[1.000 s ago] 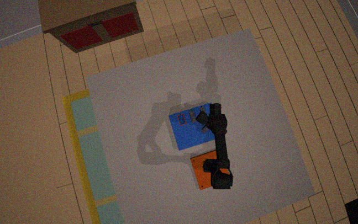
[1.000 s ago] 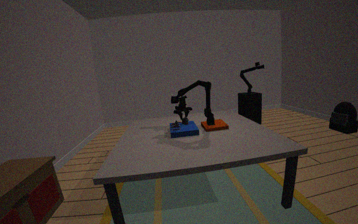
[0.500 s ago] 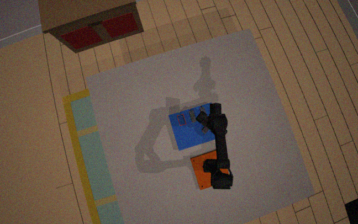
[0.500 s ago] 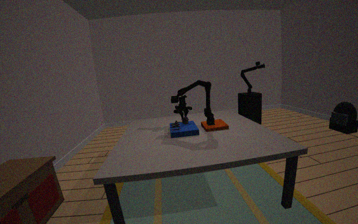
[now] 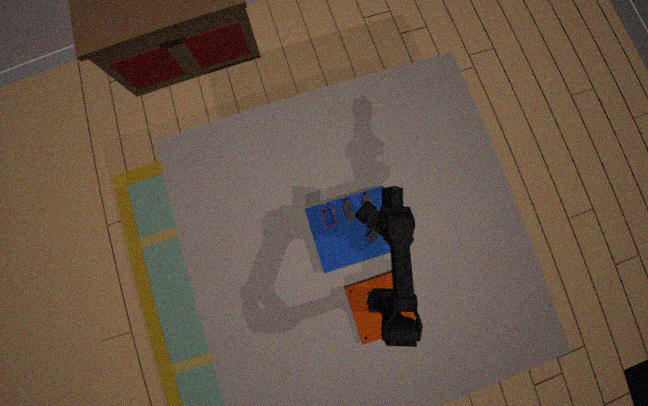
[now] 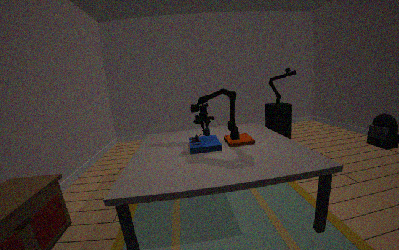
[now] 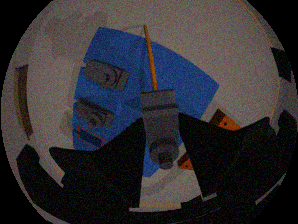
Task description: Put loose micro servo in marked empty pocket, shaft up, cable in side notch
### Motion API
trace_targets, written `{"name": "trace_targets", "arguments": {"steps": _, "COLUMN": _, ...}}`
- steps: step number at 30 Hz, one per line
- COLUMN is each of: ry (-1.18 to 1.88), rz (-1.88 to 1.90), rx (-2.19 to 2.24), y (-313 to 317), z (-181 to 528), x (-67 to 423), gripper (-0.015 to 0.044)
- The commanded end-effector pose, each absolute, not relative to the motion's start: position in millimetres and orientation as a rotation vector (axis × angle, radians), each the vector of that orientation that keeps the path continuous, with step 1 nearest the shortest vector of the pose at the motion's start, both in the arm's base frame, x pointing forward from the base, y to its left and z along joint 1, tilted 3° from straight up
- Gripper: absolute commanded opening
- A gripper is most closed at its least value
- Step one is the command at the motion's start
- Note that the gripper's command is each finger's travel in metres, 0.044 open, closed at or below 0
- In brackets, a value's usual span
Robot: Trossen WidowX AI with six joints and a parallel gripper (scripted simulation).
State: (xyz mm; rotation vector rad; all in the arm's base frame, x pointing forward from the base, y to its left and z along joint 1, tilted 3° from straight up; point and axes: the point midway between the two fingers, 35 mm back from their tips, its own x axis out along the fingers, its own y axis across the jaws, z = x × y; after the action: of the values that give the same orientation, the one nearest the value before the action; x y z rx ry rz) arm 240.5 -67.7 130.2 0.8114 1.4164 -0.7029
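The loose grey micro servo point(image 5: 371, 236) point(image 6: 206, 132) point(image 7: 161, 102) is between the fingertips of my gripper point(image 6: 206, 130) point(image 7: 160, 119), which is shut on it. It appears slightly above the blue deck point(image 5: 337, 252) point(image 6: 205, 149) point(image 7: 190, 80). In the wrist view its round output shaft faces the camera and its orange cable point(image 7: 151, 60) extends straight away from the fingers. The red-outlined empty pocket point(image 5: 328, 217) point(image 7: 90, 136) lies near the deck's edge, to the left of the servo in both views. The fingertips are hidden in the top view.
Two mounted servos sit in the deck: one point(image 5: 348, 210) point(image 7: 94, 114) beside the pocket, another point(image 5: 366, 198) point(image 7: 106, 75) farther along. The arm stands on an orange base point(image 5: 356, 315) point(image 6: 244, 140) point(image 7: 225, 121) beside the deck. Both stand on the grey table point(image 5: 450, 300) point(image 6: 172, 175).
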Motion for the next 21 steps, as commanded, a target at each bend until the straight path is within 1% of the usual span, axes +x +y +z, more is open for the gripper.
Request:
{"name": "trace_targets", "arguments": {"steps": 1, "ry": 1.414, "rz": -0.704, "rx": 0.807, "y": -67, "z": 132, "x": 236, "gripper": 0.0000}}
{"name": "trace_targets", "arguments": {"steps": 21, "ry": 1.417, "rz": -0.700, "rx": 0.811, "y": 8, "z": 135, "x": 236, "gripper": 0.0000}}
